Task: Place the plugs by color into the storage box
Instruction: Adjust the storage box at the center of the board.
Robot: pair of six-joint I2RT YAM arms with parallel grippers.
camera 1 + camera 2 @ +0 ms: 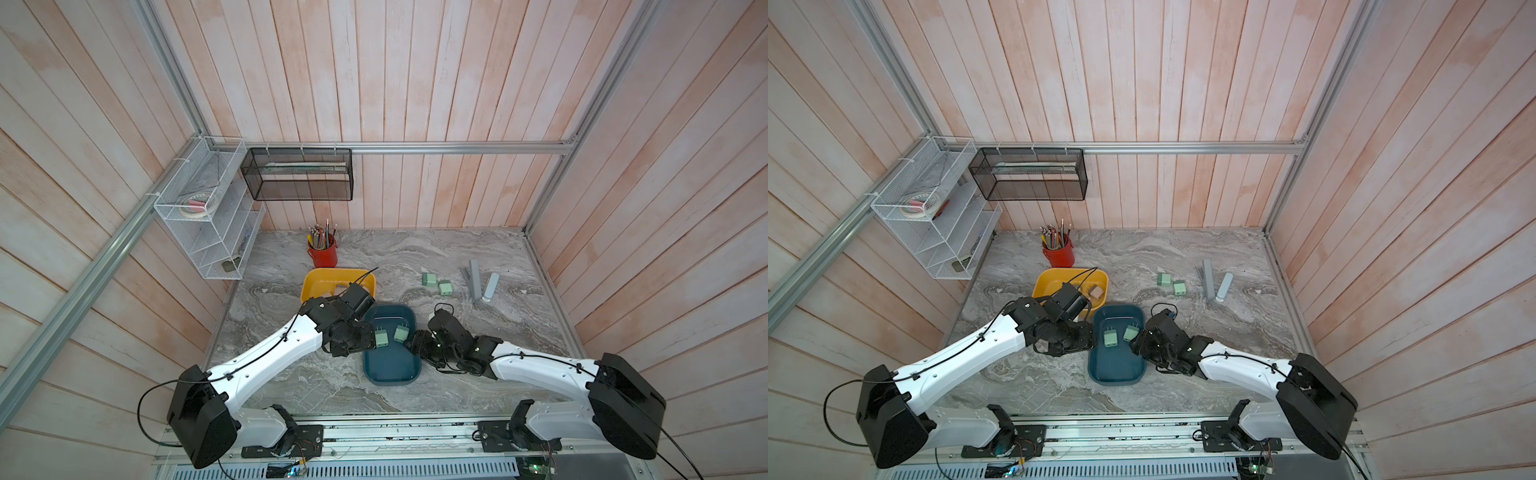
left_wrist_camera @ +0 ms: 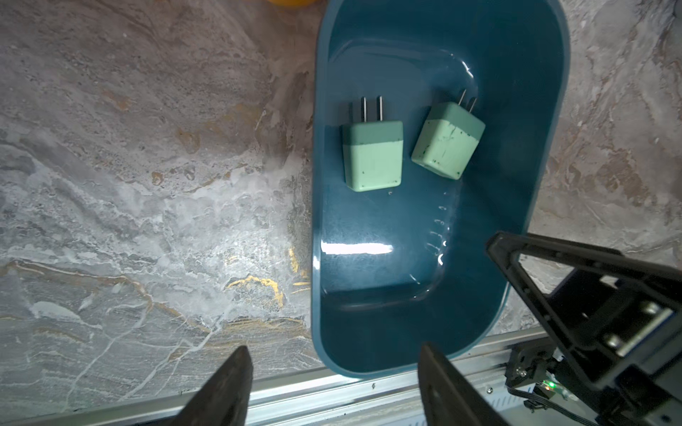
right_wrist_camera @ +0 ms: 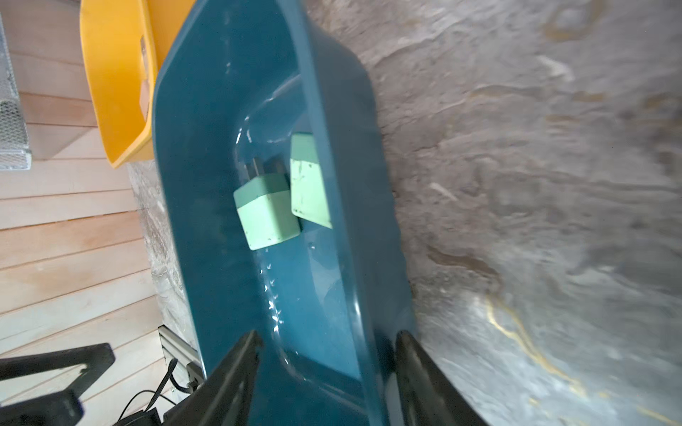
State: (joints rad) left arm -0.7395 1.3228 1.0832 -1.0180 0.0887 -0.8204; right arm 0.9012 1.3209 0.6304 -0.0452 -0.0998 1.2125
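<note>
- Inside blue bin [image 1: 390, 365]: mint plug by L arm [image 1: 381, 337] + mint plug by R arm [image 1: 401, 332], lying flat, done.
- On far tabletop [image 1: 457, 249]: loose mint plug [image 1: 429, 279] + second loose mint plug [image 1: 444, 287], just beside each other, to do.
- Yellow bin [image 1: 316, 276]: one tan plug [image 1: 1096, 293] seen; rest hidden behind L arm.
- L gripper [image 2: 334, 348]: released, empty, over blue bin's edge.
- R gripper [image 3: 329, 333]: jaws apart, no plug, astride bin rim.
- Prob. mint half done.
</note>
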